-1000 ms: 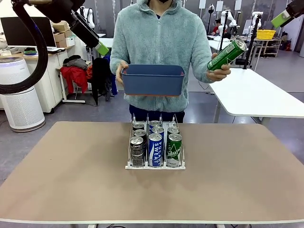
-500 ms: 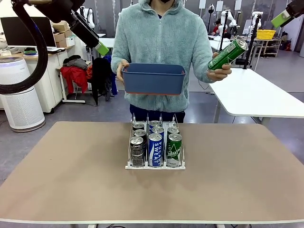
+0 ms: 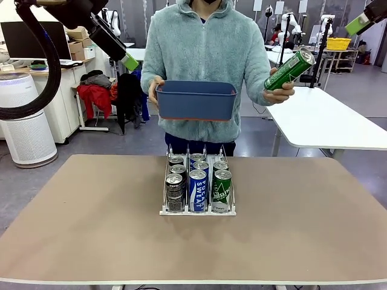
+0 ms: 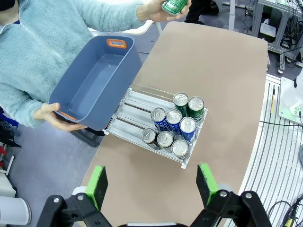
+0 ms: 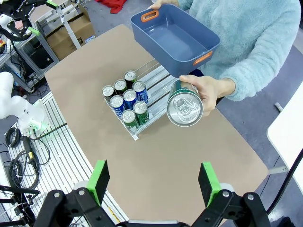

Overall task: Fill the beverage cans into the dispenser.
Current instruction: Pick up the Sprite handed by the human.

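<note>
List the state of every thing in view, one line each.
dispenser, holds eight upright cans
blue bin, empty, held up by the person
green can, tilted, in the person's hand
left end effector, open, empty
right end effector, open, empty

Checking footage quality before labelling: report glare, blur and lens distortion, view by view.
Front view: even light, sharp, no hard shadows around the dispenser. Left wrist view: table edge bows from the wide lens. Right wrist view: held green can glints on its lid, unblurred.
</note>
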You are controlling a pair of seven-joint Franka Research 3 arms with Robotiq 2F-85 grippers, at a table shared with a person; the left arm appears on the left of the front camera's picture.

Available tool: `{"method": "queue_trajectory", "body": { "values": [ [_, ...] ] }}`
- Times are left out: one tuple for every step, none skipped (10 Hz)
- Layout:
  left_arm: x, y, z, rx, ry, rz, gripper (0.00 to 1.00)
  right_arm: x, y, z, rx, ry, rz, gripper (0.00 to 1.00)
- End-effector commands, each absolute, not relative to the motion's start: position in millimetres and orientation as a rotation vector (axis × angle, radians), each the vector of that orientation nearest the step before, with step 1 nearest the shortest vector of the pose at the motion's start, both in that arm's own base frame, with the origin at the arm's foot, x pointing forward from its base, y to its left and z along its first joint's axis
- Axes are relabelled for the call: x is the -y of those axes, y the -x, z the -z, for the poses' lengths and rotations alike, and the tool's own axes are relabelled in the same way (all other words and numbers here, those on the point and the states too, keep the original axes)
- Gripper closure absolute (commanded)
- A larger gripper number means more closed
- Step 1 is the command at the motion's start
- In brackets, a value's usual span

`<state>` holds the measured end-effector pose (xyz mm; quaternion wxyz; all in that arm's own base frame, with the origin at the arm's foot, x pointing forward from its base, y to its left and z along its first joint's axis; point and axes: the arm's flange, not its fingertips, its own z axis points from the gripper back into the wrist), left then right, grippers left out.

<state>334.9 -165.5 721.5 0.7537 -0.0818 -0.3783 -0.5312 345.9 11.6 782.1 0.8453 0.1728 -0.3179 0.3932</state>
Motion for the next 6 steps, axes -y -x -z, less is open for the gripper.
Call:
{"method": "queue_trajectory", "body": {
  "values": [
    [165.4, -334.7, -718.9, 0.818, 0.18, 1.161, 0.0, -7.5, -361.3, -774.4, 0.624, -0.38, -0.829, 0.0],
    [165.4, -334.7, -718.9, 0.818, 0.18, 1.161, 0.0, -5.8, -376.9, -770.2, 0.591, -0.35, -0.84, 0.0],
    [165.4, -334.7, -718.9, 0.818, 0.18, 1.161, 0.0, -5.1, -387.6, -765.5, 0.576, -0.346, -0.842, 0.0],
    [165.4, -334.7, -718.9, 0.818, 0.18, 1.161, 0.0, -3.9, -397.7, -761.3, 0.558, -0.343, -0.853, 0.0],
    [165.4, -334.7, -718.9, 0.818, 0.18, 1.161, 0.0, -3.0, -408.0, -756.5, 0.538, -0.348, -0.866, 0.0],
    [165.4, -334.7, -718.9, 0.818, 0.18, 1.161, 0.0, -6.4, -415.7, -749.6, 0.526, -0.36, -0.879, 0.0]
  ]
}}
